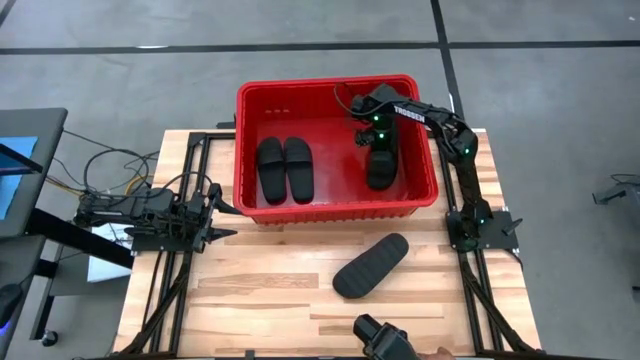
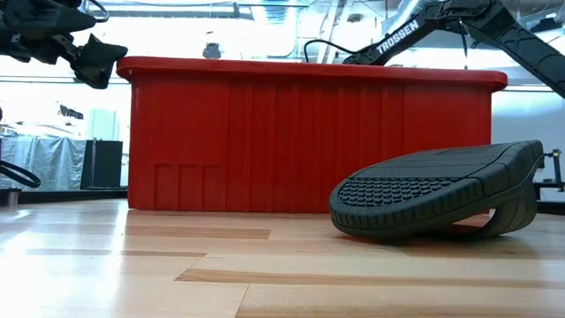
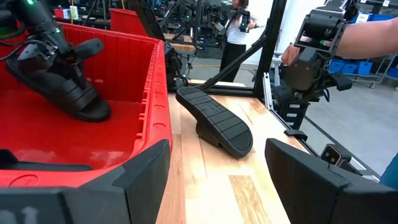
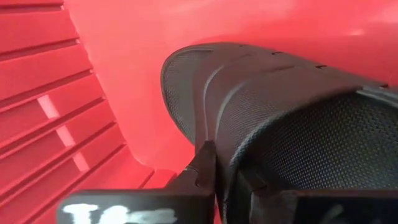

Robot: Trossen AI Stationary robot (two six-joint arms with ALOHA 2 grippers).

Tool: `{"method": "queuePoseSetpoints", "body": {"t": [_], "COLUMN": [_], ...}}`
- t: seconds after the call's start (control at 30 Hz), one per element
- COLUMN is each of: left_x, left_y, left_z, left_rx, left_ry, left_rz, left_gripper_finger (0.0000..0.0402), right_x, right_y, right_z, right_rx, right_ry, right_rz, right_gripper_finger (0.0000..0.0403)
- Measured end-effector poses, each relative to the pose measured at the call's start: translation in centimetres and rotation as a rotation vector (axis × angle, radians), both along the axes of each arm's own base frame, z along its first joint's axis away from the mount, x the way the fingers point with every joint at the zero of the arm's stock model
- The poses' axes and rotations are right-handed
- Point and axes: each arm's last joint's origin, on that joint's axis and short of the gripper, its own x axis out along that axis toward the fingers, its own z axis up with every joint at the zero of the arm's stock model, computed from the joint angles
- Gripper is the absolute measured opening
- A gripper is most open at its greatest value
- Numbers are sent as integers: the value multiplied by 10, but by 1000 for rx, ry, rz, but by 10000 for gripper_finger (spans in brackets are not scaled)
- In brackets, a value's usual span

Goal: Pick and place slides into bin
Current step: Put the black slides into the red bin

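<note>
The red bin stands at the table's far middle. Two black slides lie side by side on its floor at the left. My right gripper reaches down into the bin's right half, shut on a third slide, which the left wrist view shows tilted. Another slide lies sole up on the table in front of the bin, resting on its strap. My left gripper waits open and level at the table's left edge, holding nothing. My right gripper pinches the edge of the slide's strap between its two fingers. The fingers come from above, slanting steeply down into the bin. The slide hangs tilted below them, its lower end at the bin's floor; whether it touches, I cannot tell.
At the table's near edge a person's hand holds a dark device, also seen beside the right arm's frame. Bare wood lies left of the loose slide. Cables and a screen sit off the table's left side.
</note>
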Motion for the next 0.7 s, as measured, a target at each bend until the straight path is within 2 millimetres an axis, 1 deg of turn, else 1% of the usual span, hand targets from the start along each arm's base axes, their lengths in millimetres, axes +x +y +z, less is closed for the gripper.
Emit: {"method": "queuePoseSetpoints", "body": {"t": [0.37, 0.7], "left_x": [0, 0], "left_y": [0, 0], "left_z": [0, 0], "left_rx": [0, 0], "left_ry": [0, 0], "left_rz": [-1, 0], "left_gripper_finger": [258, 258], "right_x": [1, 3], "right_y": [0, -1], "right_z": [0, -2], "right_rx": [-2, -19], "right_ry": [-4, -16], "right_rz": [-7, -32], "right_gripper_finger": [19, 59]}}
